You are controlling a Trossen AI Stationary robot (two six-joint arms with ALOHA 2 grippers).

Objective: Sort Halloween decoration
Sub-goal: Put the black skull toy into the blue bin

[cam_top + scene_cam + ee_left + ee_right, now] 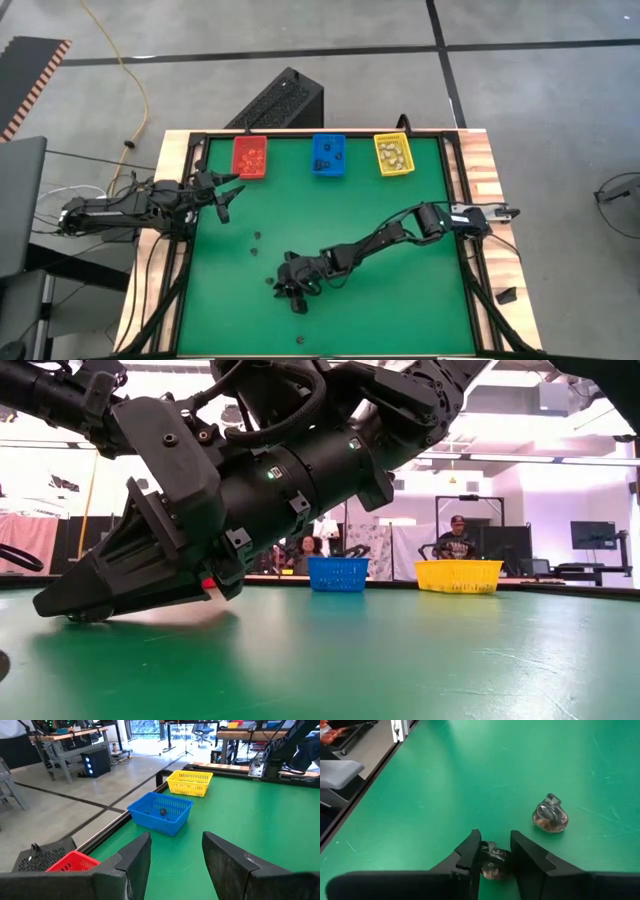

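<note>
Reaching low over the green table near its front middle, the right gripper has its fingers nearly together, pinching a small brownish trinket. A second glossy orange-brown trinket lies just beside it. The left gripper hovers open by the left edge.

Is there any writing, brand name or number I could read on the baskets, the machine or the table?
None can be read.
Red basket, blue basket, yellow basket: no labels visible.
Right hand, closed on a trinket: no markings visible.
Background monitors: too far to read.
</note>
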